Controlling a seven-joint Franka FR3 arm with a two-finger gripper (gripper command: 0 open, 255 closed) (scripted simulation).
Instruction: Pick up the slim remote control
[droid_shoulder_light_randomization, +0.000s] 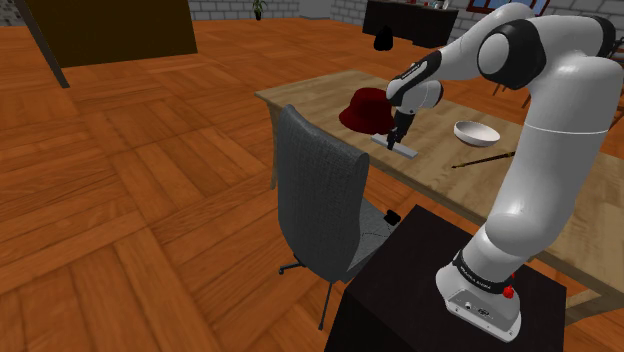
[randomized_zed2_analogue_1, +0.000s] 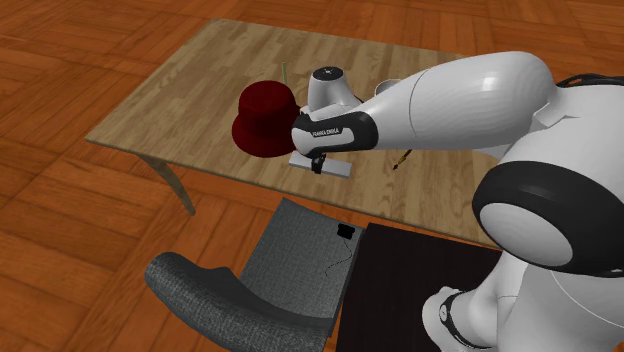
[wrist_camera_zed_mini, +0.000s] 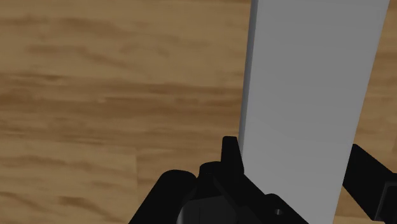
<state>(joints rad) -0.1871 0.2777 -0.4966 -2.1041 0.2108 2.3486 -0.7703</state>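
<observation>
The slim remote control (droid_shoulder_light_randomization: 401, 149) is a flat pale grey bar lying on the wooden table (droid_shoulder_light_randomization: 300, 95), near the edge that faces the chair. My black gripper (droid_shoulder_light_randomization: 401, 139) reaches straight down onto it. From the second exterior view the remote (randomized_zed2_analogue_1: 338, 167) pokes out on both sides of the gripper (randomized_zed2_analogue_1: 318, 164). In the wrist view the grey bar (wrist_camera_zed_mini: 305, 89) runs lengthwise between the two fingers, and the gripper (wrist_camera_zed_mini: 296, 156) is shut on it, one finger against each long side. The remote still rests on the table.
A dark red hat (droid_shoulder_light_randomization: 365, 108) sits right beside the gripper on the table. A white bowl (droid_shoulder_light_randomization: 477, 132) and a thin dark stick (droid_shoulder_light_randomization: 482, 159) lie further along. A grey office chair (droid_shoulder_light_randomization: 320, 200) stands against the table edge, next to the black stand (droid_shoulder_light_randomization: 420, 290).
</observation>
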